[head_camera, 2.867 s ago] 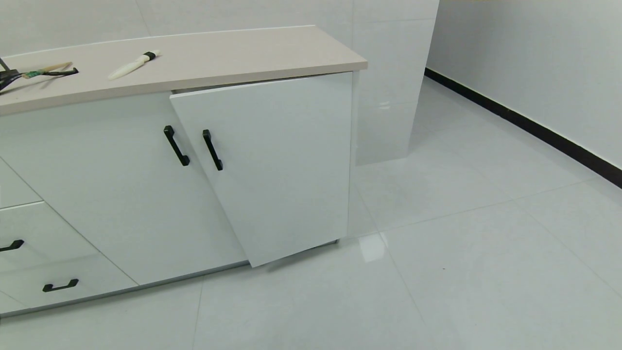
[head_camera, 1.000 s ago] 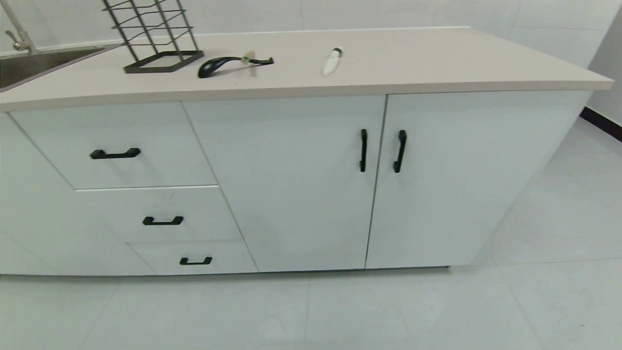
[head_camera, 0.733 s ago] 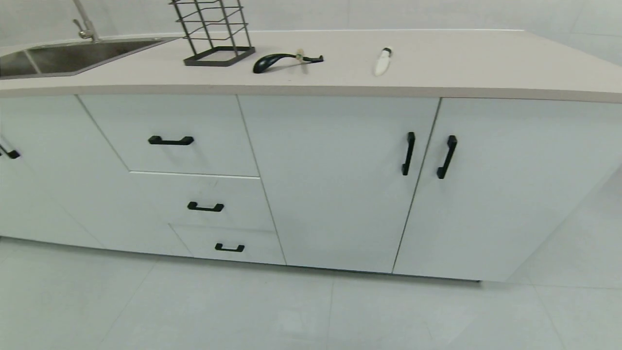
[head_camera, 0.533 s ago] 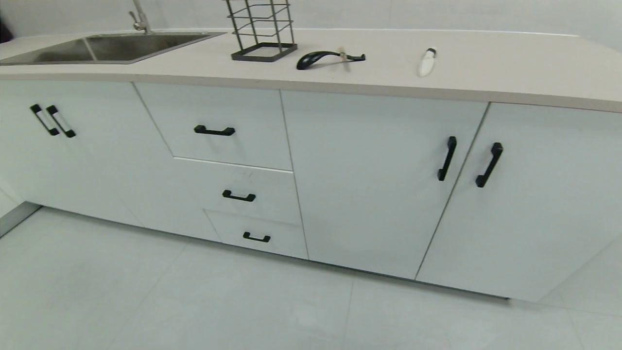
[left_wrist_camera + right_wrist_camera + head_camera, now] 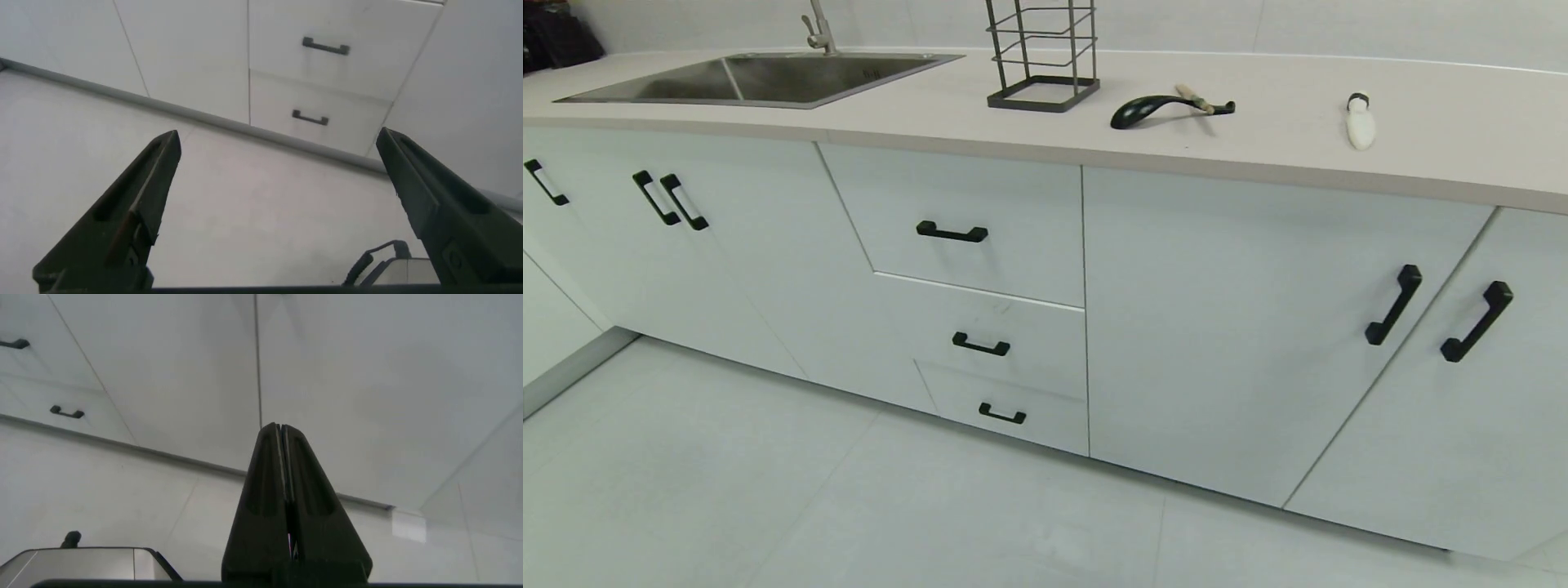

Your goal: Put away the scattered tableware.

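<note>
View swung left: one spoon, one knife.

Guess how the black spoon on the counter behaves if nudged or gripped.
The black spoon looks rigid and glossy, so probably stiff but slippery. Its handle arches off the counter, so it would likely pivot on its bowl. A wooden-handled utensil seems to cross the handle; a push would probably shift both.
</note>
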